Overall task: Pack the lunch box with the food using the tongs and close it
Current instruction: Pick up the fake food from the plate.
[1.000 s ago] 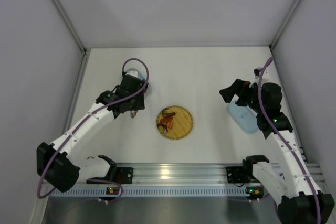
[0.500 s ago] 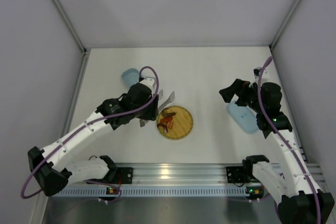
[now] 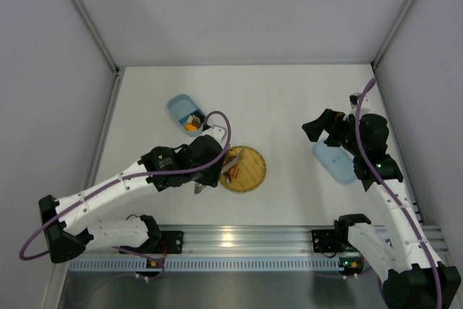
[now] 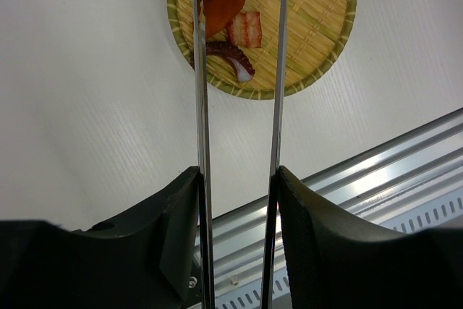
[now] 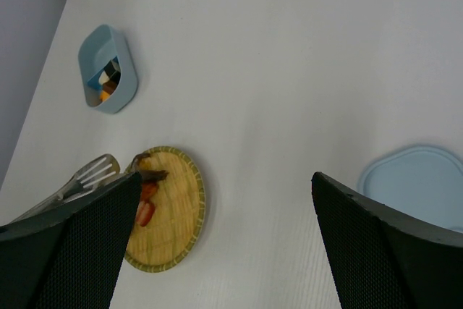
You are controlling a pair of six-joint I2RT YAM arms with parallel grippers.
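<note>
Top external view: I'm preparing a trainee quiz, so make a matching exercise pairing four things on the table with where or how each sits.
Things:
1. lunch box
2. lid
3. woven plate
4. tongs

Places or states:
a. lying flat at the right
b. clamped in the left pincer
c. in the middle, carrying food
d. far left, open, partly filled

Pairs: 1-d, 2-a, 3-c, 4-b.
</note>
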